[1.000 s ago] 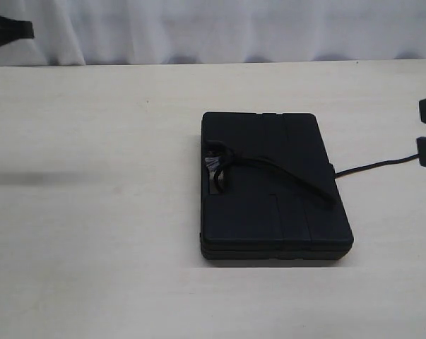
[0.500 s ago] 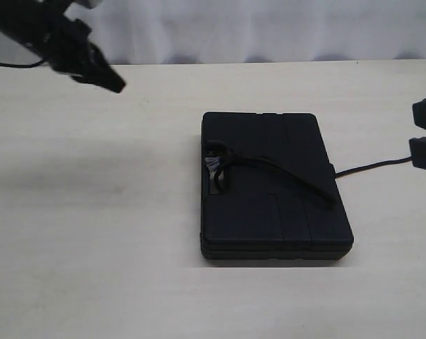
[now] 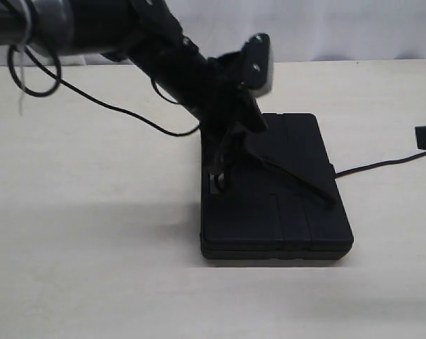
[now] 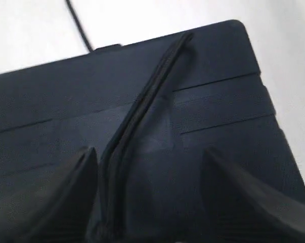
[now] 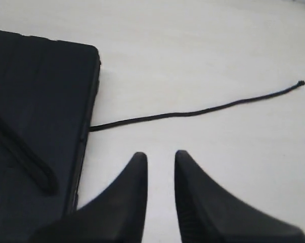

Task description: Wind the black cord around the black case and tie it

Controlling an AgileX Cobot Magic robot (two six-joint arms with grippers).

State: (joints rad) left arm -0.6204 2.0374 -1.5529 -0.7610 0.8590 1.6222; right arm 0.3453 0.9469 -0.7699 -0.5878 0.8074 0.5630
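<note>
black cord (image 3: 298, 176): one, across one black case (image 3: 269, 222); left gripper (image 4: 149, 157) spread wide, right gripper (image 5: 160, 155) barely parted

Counted: one case (image 3: 276, 212), one cord (image 3: 375, 166) across it. Two grippers of mine: left gripper (image 4: 149, 202) over the case, right gripper (image 5: 160, 187) beside the case. One table (image 3: 92, 247). The cord's loose tail to the right of the case.

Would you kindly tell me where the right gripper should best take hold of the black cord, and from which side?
Probably the loose tail of the black cord, midway along the stretch lying alone on the table, away from the black case. It is thin and lies flat, so the right gripper should likely come straight down from above, fingers either side of the strand.
</note>
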